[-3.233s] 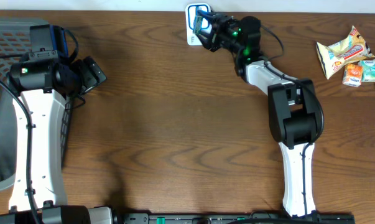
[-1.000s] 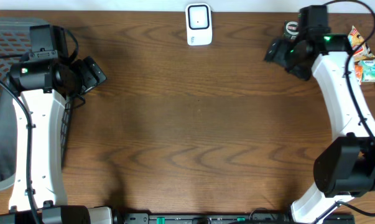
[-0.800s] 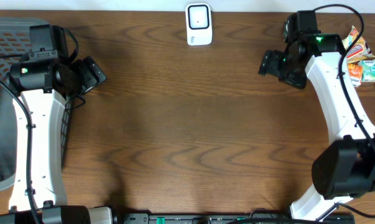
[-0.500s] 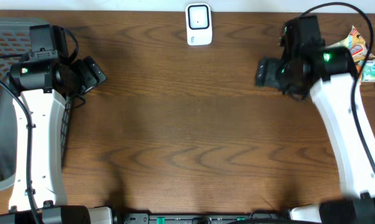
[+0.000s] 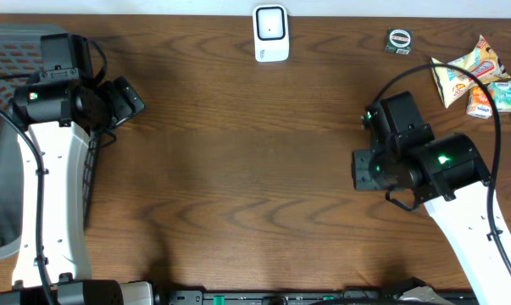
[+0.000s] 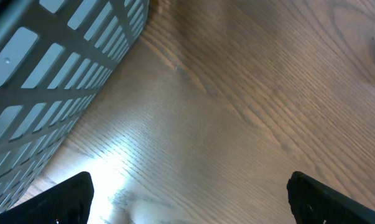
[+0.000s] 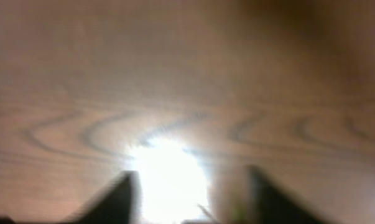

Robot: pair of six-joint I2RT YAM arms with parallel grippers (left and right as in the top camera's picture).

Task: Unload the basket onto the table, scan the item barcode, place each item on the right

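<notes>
The white barcode scanner [image 5: 270,32] stands at the table's back edge. A small dark square item with a round label [image 5: 398,40] lies on the wood to its right, apart from both grippers. My right gripper [image 5: 362,169] hovers over bare wood at mid right, well in front of that item. In the blurred right wrist view its fingers [image 7: 120,194] stand apart with only lit table between them, gripper [image 7: 190,199]. My left gripper [image 5: 128,97] is open beside the basket; the left wrist view shows it [image 6: 190,202] wide over bare wood.
A grey mesh basket [image 5: 1,59] sits at the left edge, its wall [image 6: 44,74] close to my left gripper. Snack packets [image 5: 467,72] and small boxes [image 5: 499,97] lie at the back right corner.
My right arm has pulled back from the far right toward the front, leaving the dark item on the table, and its jaws have narrowed. The left arm has not moved.
</notes>
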